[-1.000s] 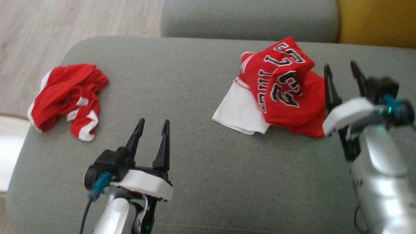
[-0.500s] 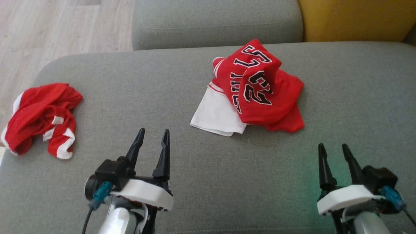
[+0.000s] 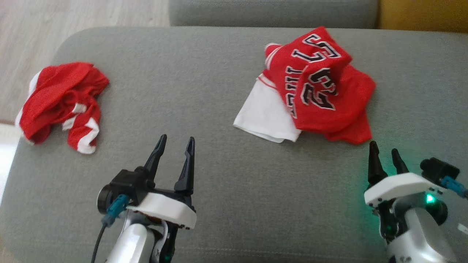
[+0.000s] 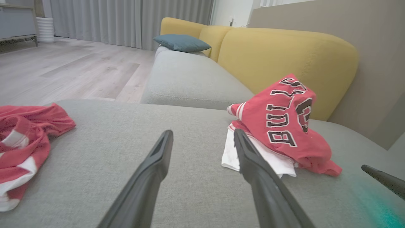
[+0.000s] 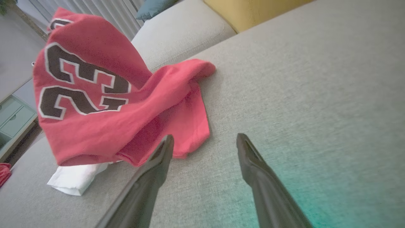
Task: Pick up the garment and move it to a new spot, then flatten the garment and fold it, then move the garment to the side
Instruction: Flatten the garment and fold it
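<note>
A crumpled red jersey garment (image 3: 314, 95) with black-and-white lettering is heaped on the grey sofa cushion (image 3: 204, 80), partly over a white cloth (image 3: 265, 117). My right gripper (image 3: 383, 147) stands open just below the heap's near right corner, apart from it. In the right wrist view the open gripper (image 5: 205, 135) points past the jersey's (image 5: 104, 107) red hem, its left finger close to the jersey. My left gripper (image 3: 177, 138) is open over bare cushion, empty. In the left wrist view that gripper (image 4: 202, 131) faces the jersey (image 4: 284, 123) from a distance.
A second red garment with white trim (image 3: 60, 104) lies bunched at the cushion's far left edge, near the wooden floor (image 3: 55, 22). A yellow backrest (image 4: 278, 53) rises behind the jersey. A further grey seat (image 4: 190, 79) with a blue pillow (image 4: 182, 42) lies beyond.
My right gripper has drawn back from the jersey's right side to a spot below its near corner. The head camera shifted. The left gripper and the garments stayed put.
</note>
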You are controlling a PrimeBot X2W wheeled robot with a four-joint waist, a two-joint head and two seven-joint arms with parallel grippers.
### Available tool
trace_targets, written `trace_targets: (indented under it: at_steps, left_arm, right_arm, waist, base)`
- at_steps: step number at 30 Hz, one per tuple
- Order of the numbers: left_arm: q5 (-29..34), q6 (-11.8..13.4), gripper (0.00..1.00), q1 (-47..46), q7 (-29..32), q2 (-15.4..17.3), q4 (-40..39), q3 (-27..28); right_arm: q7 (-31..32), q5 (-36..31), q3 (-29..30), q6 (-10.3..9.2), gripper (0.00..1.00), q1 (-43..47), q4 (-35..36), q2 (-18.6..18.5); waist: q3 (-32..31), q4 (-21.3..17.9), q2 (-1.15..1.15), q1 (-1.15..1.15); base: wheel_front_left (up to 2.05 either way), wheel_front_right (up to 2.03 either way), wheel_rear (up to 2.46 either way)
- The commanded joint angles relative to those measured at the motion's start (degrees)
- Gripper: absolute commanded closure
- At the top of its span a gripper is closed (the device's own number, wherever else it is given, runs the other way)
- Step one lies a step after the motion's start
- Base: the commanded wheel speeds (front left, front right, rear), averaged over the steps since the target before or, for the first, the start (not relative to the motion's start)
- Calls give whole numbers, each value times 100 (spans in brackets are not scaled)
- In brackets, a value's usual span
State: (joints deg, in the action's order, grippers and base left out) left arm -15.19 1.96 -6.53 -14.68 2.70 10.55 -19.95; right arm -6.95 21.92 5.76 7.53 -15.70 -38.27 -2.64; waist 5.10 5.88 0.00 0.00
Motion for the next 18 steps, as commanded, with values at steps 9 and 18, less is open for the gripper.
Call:
trace_targets:
  at_steps: [9, 18]
  left_arm:
    - [104, -62, 0, -378, -32, 18, -136, 205]
    - [108, -29, 0, -362, -32, 18, -109, 284]
  right_arm:
    - [-413, 385, -13, -4, 0, -1357, -1788, -24]
    - [-769, 236, -142, -4, 100, -1951, -2936, -24]
  waist:
    - [332, 443, 0, 0]
    - [273, 348, 0, 0]
  base:
    - [0, 0, 0]
    - [0, 0, 0]
